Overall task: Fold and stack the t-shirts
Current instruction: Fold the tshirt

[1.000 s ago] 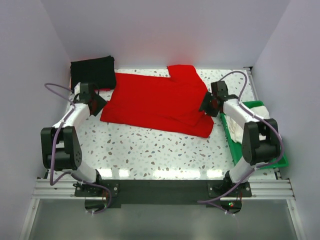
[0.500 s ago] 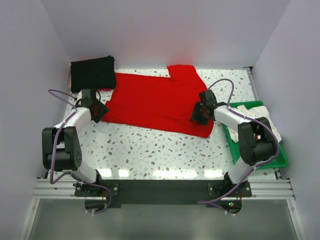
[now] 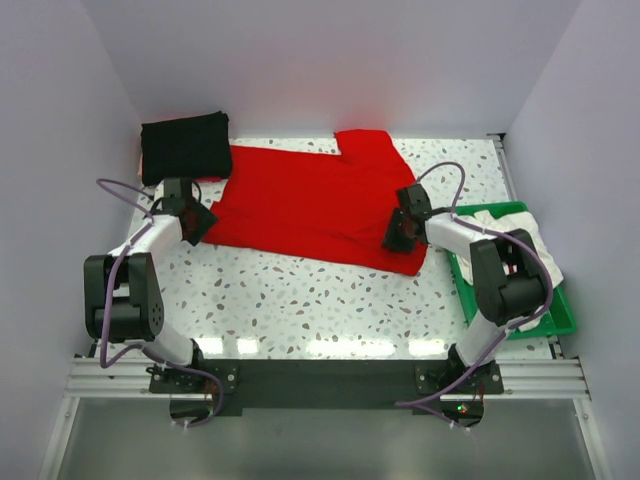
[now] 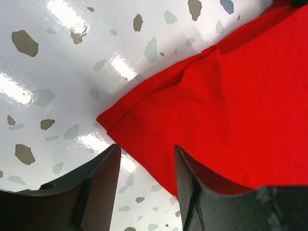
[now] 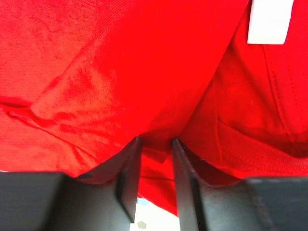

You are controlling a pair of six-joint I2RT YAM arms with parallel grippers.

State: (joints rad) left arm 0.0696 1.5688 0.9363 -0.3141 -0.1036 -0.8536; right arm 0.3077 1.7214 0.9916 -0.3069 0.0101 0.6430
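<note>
The red t-shirt (image 3: pixel 310 205) lies spread flat across the middle of the table. A black t-shirt (image 3: pixel 185 147) sits folded at the back left. A whitish t-shirt (image 3: pixel 512 226) lies crumpled in the green tray. My left gripper (image 3: pixel 197 222) is open at the red shirt's near-left corner (image 4: pixel 159 115), its jaws straddling the hem (image 4: pixel 147 147). My right gripper (image 3: pixel 393 236) is low on the shirt's right side, its jaws part-way closed with a fold of red cloth between them (image 5: pixel 155 140). The white neck label (image 5: pixel 269 21) shows just ahead.
The green tray (image 3: pixel 566 322) stands along the right edge, beside my right arm. White walls close in the back and both sides. Speckled tabletop (image 3: pixel 320 300) shows in front of the red shirt.
My left gripper moved nearer, down to the shirt's near-left corner. My right gripper moved left onto the shirt's right side. Little has moved in the last half second.
</note>
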